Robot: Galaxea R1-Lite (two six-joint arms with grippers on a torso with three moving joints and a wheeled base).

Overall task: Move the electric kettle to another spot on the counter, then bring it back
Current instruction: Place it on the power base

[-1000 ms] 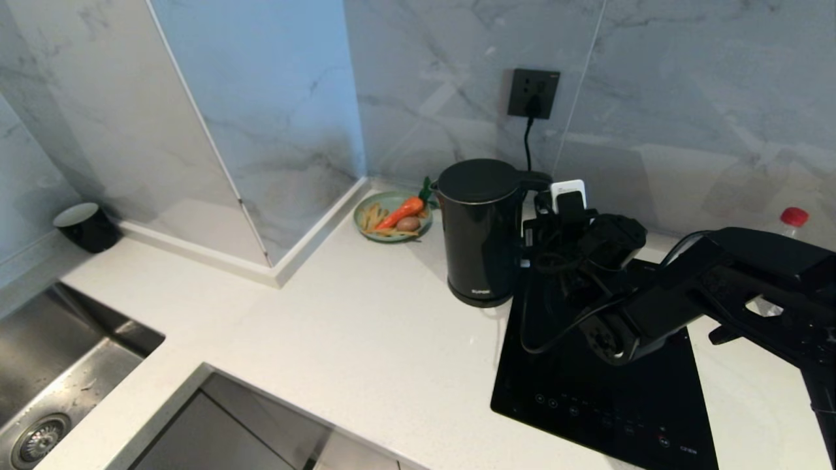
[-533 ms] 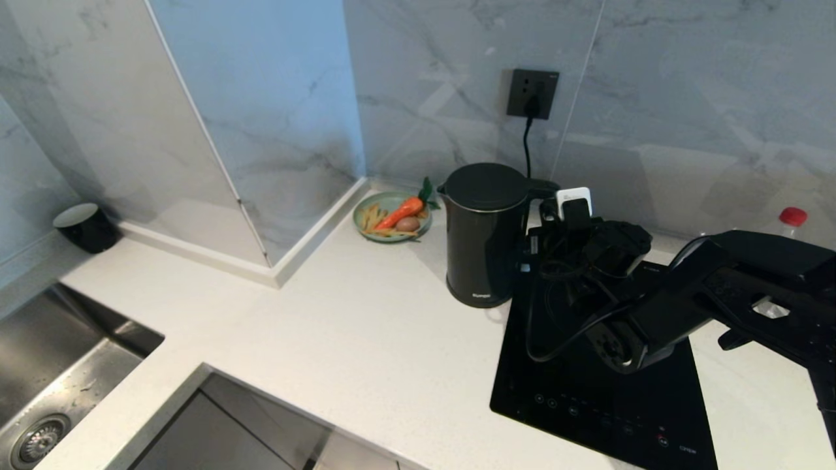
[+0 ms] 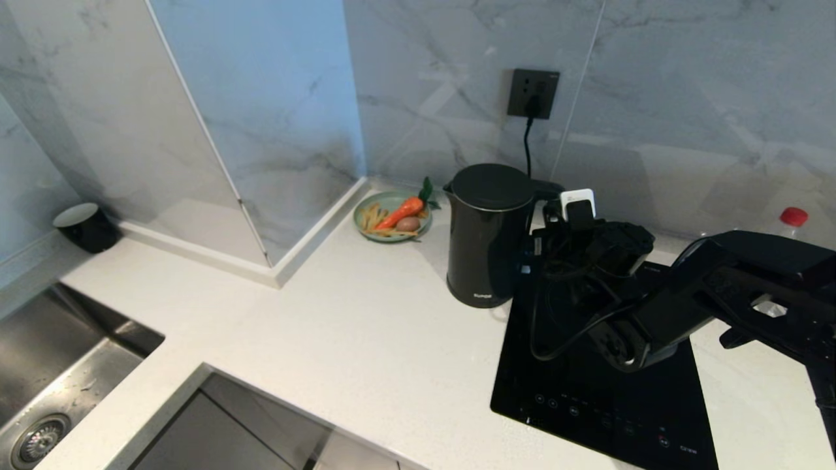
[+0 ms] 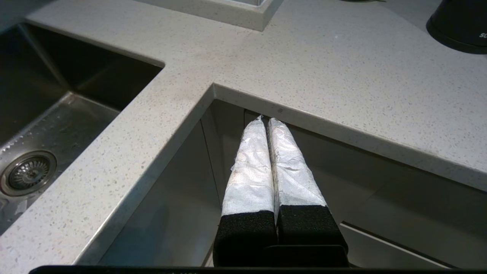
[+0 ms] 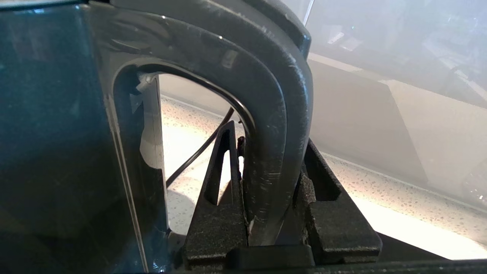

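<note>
I have the right gripper point(image 5: 266, 213) clamped on the electric kettle's point(image 3: 486, 235) handle to carry it, beside the cooktop point(image 3: 607, 385); left gripper point(image 4: 270, 125) parked below the worktop point(image 3: 366, 346), jaws closed on nothing.

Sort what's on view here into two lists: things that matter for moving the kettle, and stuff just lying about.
Part of the job:
- electric kettle, gripped by its handle
- right hand, shut on that handle
- counter

Just lying about:
- plate of toy food
- sink
- black cup
- red-capped bottle
- left hand, parked below the counter edge
</note>
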